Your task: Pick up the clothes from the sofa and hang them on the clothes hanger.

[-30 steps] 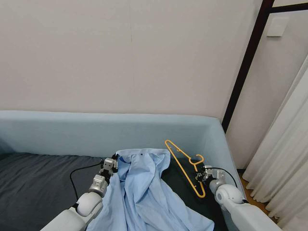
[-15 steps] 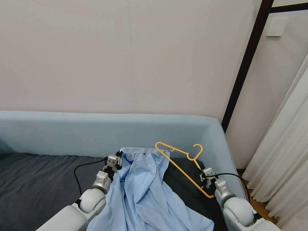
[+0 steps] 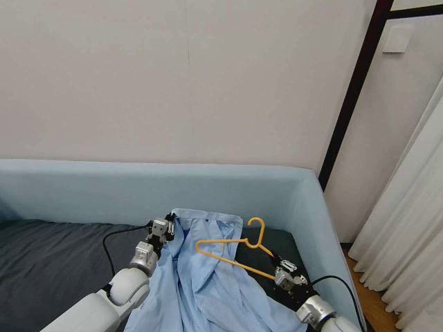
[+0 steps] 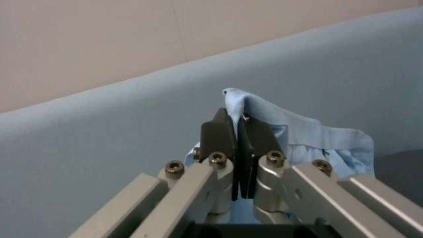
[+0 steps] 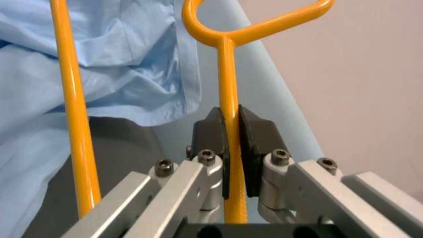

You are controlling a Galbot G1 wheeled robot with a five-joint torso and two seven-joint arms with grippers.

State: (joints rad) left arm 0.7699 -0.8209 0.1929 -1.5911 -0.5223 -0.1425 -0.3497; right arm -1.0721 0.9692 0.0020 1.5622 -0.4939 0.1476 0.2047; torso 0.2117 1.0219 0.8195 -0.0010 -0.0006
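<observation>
Observed: left tool [image 4: 238, 121] clamped on collar of the blue shirt [image 3: 208, 283], over the sofa [image 3: 83, 190]; right tool [image 5: 233, 119] clamped on the orange hanger [image 5: 226, 74], near right. Risk: hanger arm could snag folded fabric, missing the neck opening

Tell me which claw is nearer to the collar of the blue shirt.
Left. The left claw is shut on the shirt beside the collar; the right claw grips the orange hanger, farther off.

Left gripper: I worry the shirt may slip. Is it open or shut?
Shut. The left gripper pinches a fold of the shirt between its pads.
</observation>
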